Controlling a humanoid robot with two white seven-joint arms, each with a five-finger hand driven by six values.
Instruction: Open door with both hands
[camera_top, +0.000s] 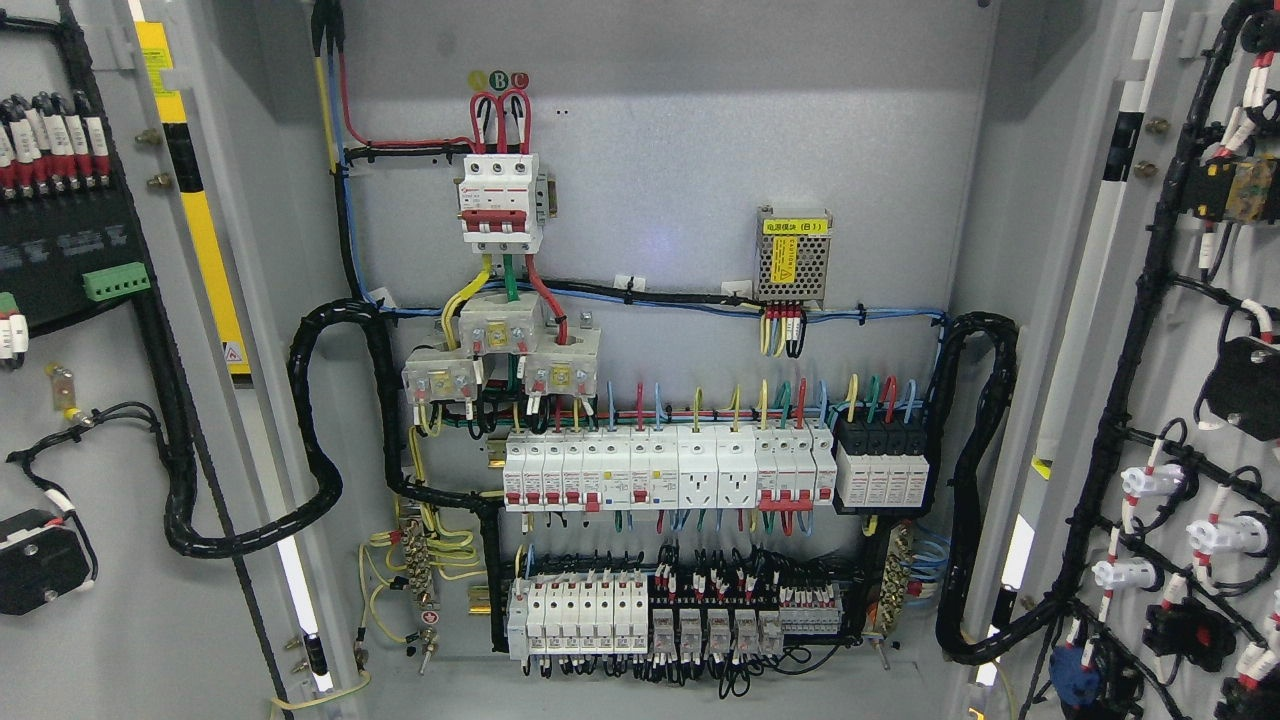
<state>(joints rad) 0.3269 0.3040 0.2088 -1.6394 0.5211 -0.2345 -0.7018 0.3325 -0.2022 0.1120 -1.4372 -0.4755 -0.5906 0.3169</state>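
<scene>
An electrical cabinet stands with both doors swung wide. The left door (110, 600) shows its grey inner face at the picture's left, carrying terminals and black cable. At the right edge, the right door (1190, 300) also faces inward, with wired switch backs on it. Between them the back panel (700, 130) is fully exposed. Neither of my hands nor arms appears anywhere in the head view.
A red-and-white main breaker (500, 205) sits upper centre, a small power module (793, 258) to its right. Rows of white breakers (660, 468) and relays (680, 620) fill the lower panel. Thick black cable looms (320, 420) loop to each door.
</scene>
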